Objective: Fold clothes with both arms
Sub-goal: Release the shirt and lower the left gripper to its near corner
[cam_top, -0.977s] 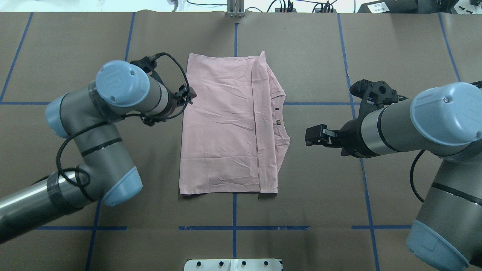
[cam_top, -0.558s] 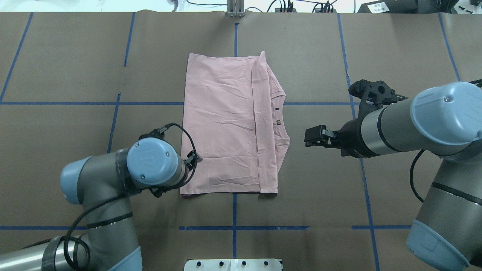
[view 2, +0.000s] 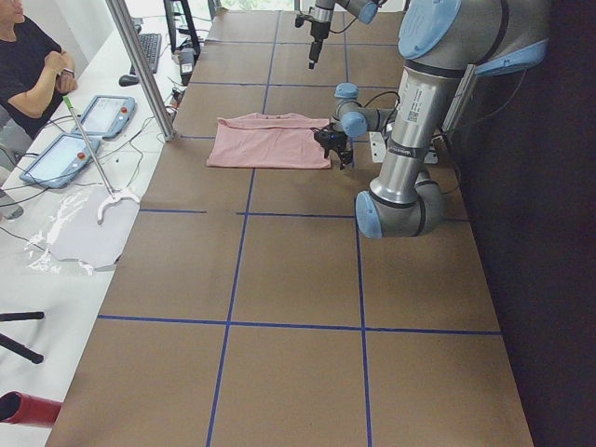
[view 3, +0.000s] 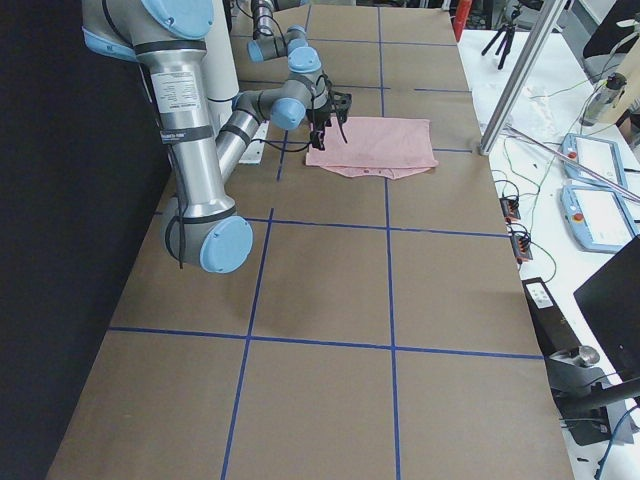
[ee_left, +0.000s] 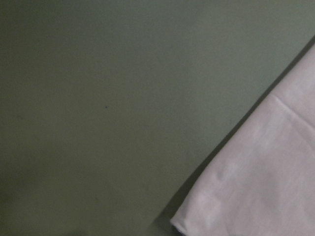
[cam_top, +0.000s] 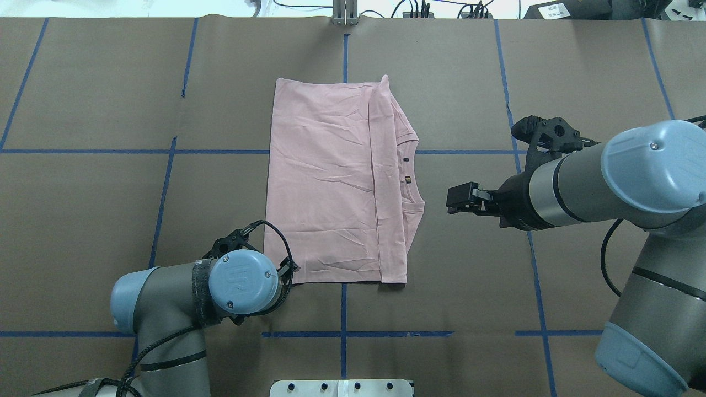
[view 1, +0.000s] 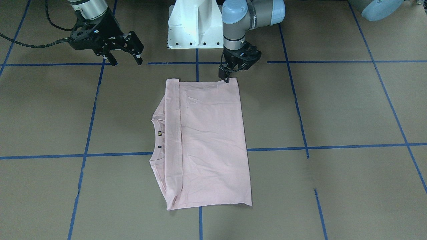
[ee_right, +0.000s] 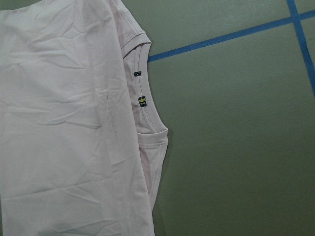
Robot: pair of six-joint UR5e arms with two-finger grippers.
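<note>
Folded pink T-shirt [view 1: 210,140] lying flat on bench [view 1: 333,110].
Left tool [view 1: 226,78] at T-shirt's robot-side corner, tips at its edge; right tool [view 1: 127,61] spread wide, well apart from cloth.

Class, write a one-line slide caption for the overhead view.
Left tool at a corner of the folded T-shirt; right tool open beside its collar.

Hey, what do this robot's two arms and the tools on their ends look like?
The left arm and right arm are silver-grey tubes with light blue rounded joint caps and thin black bands. Each ends in a black two-finger tool: the left tool and the right tool. Black braided cables run outside the wrists. One blue cap carries an embossed logo.
</note>
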